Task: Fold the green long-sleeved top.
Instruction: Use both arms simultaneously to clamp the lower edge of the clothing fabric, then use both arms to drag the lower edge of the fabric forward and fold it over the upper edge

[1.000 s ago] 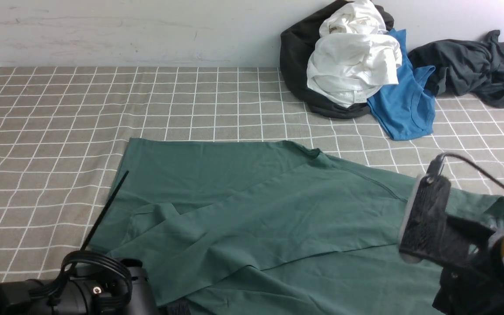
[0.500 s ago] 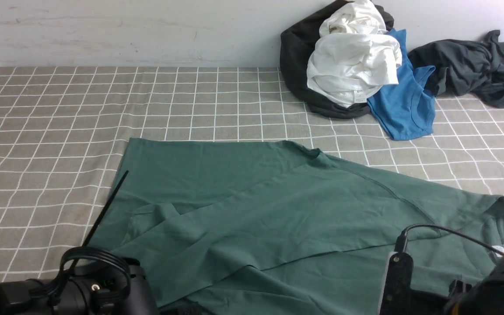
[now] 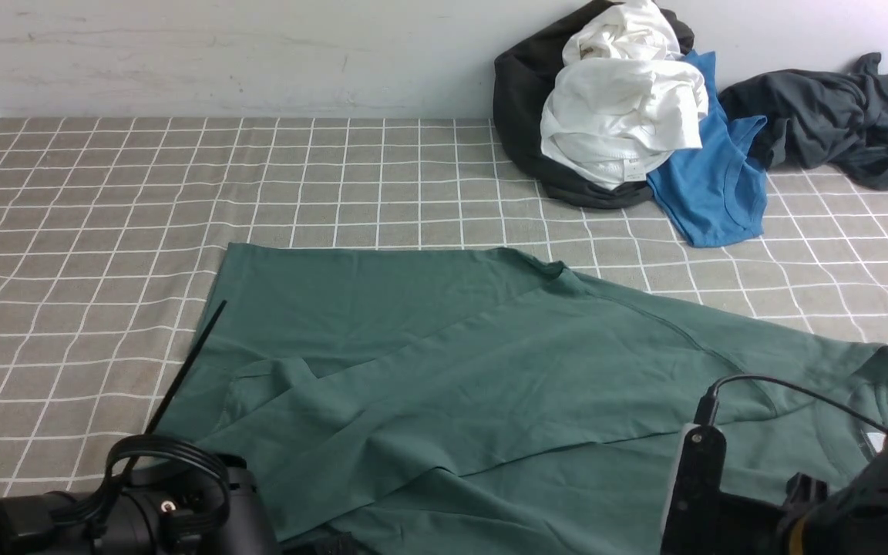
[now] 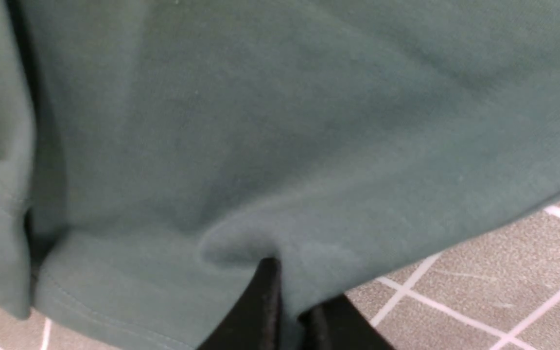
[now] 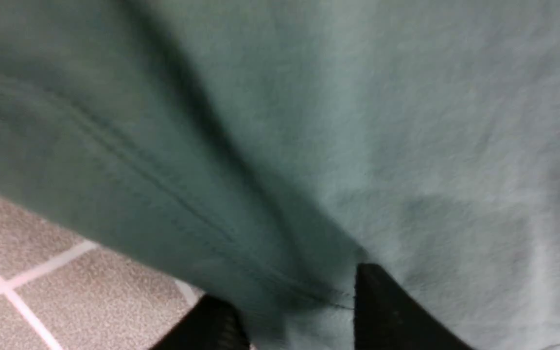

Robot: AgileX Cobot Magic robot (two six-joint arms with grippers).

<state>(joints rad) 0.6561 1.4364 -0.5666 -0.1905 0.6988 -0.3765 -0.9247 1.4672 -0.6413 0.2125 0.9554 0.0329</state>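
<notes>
The green long-sleeved top lies spread on the checked cloth, with one part folded slantwise across its body. My left arm sits low at the near left corner. In the left wrist view the left gripper is shut on a pinch of the top close to its hem. My right arm is low at the near right. In the right wrist view the right gripper stands open, its fingers astride a seamed edge of the top, with cloth lying between them.
At the back right by the wall lies a pile: a black garment, a white one, a blue T-shirt and a dark grey garment. A thin black strip slants over the top's left edge. The checked tablecloth covers the table.
My right arm has dropped from above the right sleeve to the top's near right edge, and its jaws have narrowed. The left arm and the top have stayed put.
</notes>
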